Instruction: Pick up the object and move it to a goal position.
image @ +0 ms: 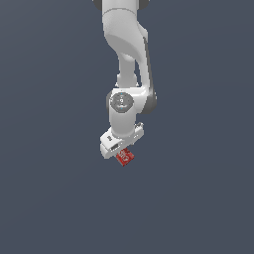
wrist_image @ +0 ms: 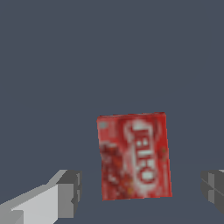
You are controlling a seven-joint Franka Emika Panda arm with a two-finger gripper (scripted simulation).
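Observation:
The object, a small flat red box [wrist_image: 133, 155] with white lettering on top, lies flat on the dark grey surface. In the wrist view my gripper [wrist_image: 140, 191] is open, with one grey fingertip [wrist_image: 69, 192] on one side of the box and the other [wrist_image: 214, 188] on the far side. Both fingertips stand clear of the box, with gaps showing. In the exterior view the white arm hangs down and the gripper [image: 120, 153] is right over the box [image: 125, 157], which peeks out from under the hand; the fingers are hard to make out there.
Plain dark grey surface [image: 198, 198] all around; no other objects, containers or edges show in either view. No goal marker is visible.

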